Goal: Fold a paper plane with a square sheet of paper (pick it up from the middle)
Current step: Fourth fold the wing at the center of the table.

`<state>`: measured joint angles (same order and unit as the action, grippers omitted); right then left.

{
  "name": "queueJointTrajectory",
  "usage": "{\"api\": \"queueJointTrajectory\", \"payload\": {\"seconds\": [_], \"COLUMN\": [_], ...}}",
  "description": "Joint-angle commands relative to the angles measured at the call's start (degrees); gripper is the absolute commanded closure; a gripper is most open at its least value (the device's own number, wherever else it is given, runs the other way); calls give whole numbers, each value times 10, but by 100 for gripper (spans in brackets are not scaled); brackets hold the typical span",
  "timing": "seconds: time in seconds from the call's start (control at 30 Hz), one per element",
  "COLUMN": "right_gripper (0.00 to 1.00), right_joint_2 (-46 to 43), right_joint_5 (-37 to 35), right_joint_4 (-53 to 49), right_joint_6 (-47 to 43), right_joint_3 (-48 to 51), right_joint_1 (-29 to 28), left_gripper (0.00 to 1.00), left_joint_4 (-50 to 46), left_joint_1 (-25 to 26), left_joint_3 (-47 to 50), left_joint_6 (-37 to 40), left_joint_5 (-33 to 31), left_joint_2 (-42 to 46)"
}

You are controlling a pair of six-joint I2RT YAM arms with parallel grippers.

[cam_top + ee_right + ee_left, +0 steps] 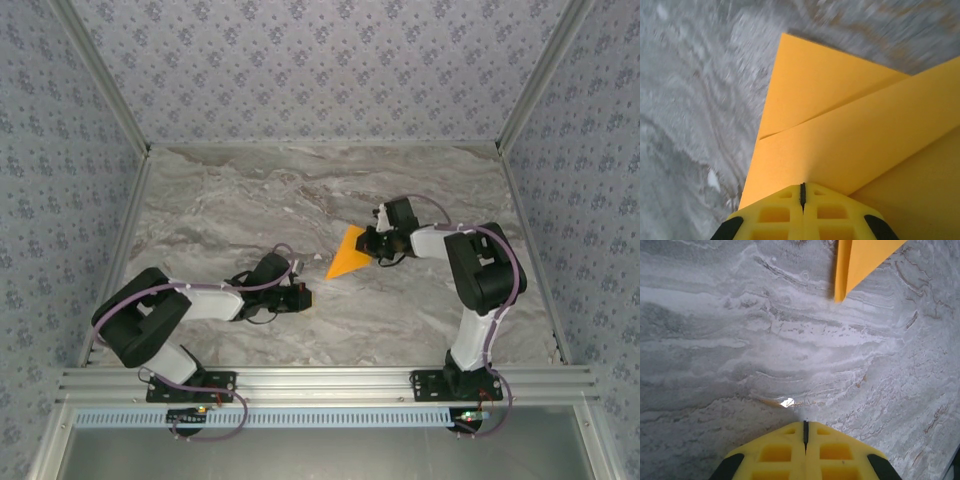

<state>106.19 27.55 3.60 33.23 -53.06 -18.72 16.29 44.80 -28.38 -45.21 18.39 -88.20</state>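
Paper plane (350, 258) — one (orange, folded)

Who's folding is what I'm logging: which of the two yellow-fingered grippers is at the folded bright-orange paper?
The right gripper: its shut jaws meet the folded bright-orange paper. The left gripper, also shut, is over bare marble tabletop, clear of it.

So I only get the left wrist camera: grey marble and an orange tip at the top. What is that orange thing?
Observer: Folded orange paper; from above it reads as a pointed triangle.
Operator: Is anything holding it?
Observer: The right gripper sits at its wide end, jaws shut, apparently pinching it.
Operator: How folded is it?
Observer: The right wrist view shows overlapping layers with a slanted seam between them.
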Motion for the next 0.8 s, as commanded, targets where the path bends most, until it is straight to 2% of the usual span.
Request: {"api": "queueJointTrajectory", "payload": {"seconds": [0.0,0.2,0.3,0.43,0.6,0.77], "right_gripper": [94,93,93,93,93,93], "right_joint_2": [4,15,10,-13,-41,-37], "right_joint_5": [-27,-2,1,-1,-14,-5], "right_joint_4": [-53,-61,-55,-44,-38,-42], "right_joint_6": [-7,-17,-18,-12,3,1], "right_joint_3": [-18,-13,9,46,73,64], "right_joint_1": [0,-25,-57,-106,-154,-160], "left_gripper": [100,100,89,86,92,100], "left_joint_4": [-70,-80,-80,-59,-59,-64], "left_joint_1": [5,4,5,5,5,5], "left_joint_3": [-3,-63,-94,-110,-116,-112], "left_joint_6": [17,34,31,25,26,24], "left_joint_5": [-5,-14,-17,-14,-11,-19], "left_joint_2": [-15,11,11,-2,-40,-65]}}
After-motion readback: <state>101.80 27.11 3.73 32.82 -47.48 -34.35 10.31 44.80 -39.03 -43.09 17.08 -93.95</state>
